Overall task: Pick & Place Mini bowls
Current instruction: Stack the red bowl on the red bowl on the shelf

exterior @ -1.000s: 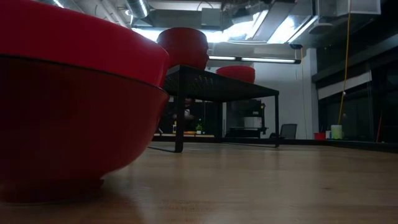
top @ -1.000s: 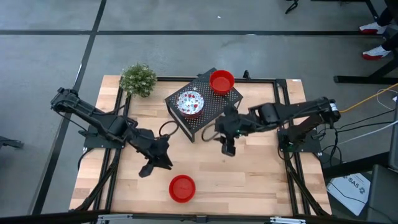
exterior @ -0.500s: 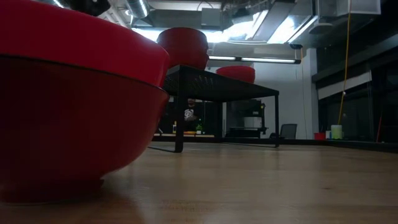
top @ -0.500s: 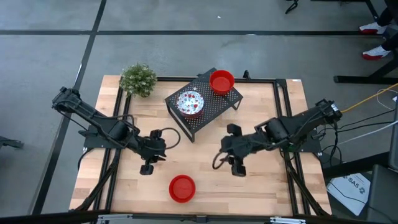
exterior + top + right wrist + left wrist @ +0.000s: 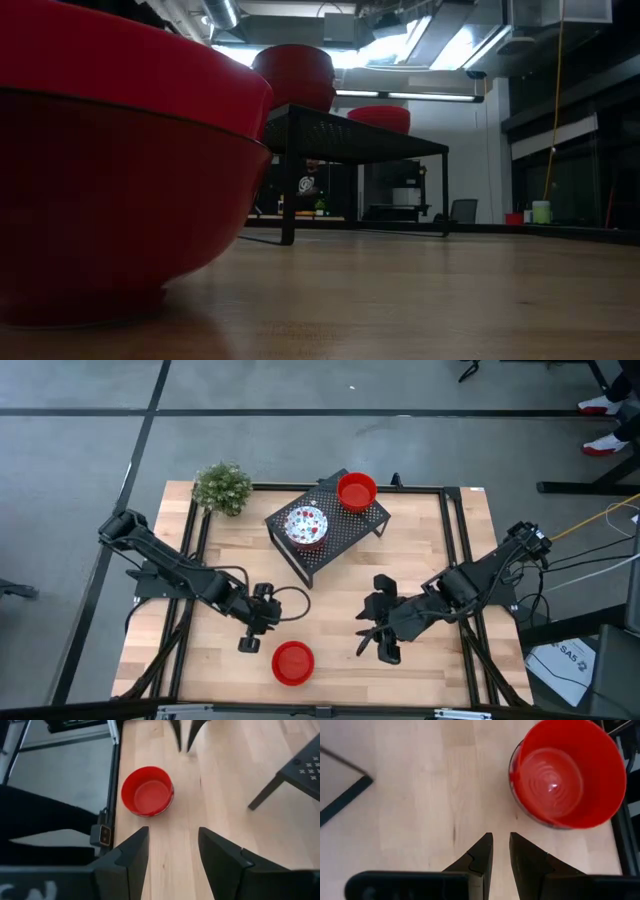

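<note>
One red mini bowl (image 5: 293, 663) stands upright on the wooden table near its front edge; it fills the left of the low view (image 5: 110, 170). A white red-speckled mini bowl (image 5: 306, 525) and another red mini bowl (image 5: 357, 491) sit on the black mesh rack (image 5: 330, 545). My left gripper (image 5: 250, 642) hovers just left of the front bowl (image 5: 567, 772), pointing steeply down. Its fingers (image 5: 500, 845) are a narrow gap apart with nothing between them. My right gripper (image 5: 366, 640) is partly open (image 5: 172, 837) to the right of that bowl (image 5: 148, 791), above the table.
A small green potted plant (image 5: 222, 488) stands at the table's far left corner. The rack's legs (image 5: 288, 185) rest on the table's middle far part. Bare wood lies between the rack and the front bowl. The table's black frame rails (image 5: 465, 630) run along both sides.
My left gripper has moved down and toward the table's near edge, closing on the front red bowl, and has tipped to point more steeply down. My right gripper has swung away from the rack toward the near edge. No bowl has moved.
</note>
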Available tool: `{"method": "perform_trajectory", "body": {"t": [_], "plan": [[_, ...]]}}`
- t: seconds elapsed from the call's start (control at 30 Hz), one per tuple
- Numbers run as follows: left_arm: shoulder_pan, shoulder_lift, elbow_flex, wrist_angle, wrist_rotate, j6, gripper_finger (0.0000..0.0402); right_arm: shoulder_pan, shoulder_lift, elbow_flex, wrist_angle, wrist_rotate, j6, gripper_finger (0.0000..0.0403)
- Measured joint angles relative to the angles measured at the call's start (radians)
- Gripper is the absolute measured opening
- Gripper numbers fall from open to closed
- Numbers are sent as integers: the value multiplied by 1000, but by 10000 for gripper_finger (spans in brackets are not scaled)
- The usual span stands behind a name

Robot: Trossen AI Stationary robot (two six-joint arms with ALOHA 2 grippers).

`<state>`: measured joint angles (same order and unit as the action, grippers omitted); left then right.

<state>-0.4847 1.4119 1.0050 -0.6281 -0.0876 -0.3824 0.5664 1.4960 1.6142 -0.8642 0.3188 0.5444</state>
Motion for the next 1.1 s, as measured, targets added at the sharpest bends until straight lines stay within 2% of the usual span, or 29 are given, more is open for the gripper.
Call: {"method": "perform_trajectory", "body": {"t": [0.3,0.5,0.6,0.73,0.93,1.1], "plan": [[0,62,0,55,0,57,59,1,0,0,23,3,143,171],[0,68,0,57,0,126,59,1,32,0,154,1,162,171],[-7,68,0,85,-1,152,59,2,55,0,211,-39,181,171],[-27,68,0,120,-38,166,59,20,85,0,237,-78,207,171],[-69,68,0,199,-63,160,59,62,113,0,245,-76,295,171],[-99,68,0,213,-125,125,58,103,122,0,246,-60,349,171]]}}
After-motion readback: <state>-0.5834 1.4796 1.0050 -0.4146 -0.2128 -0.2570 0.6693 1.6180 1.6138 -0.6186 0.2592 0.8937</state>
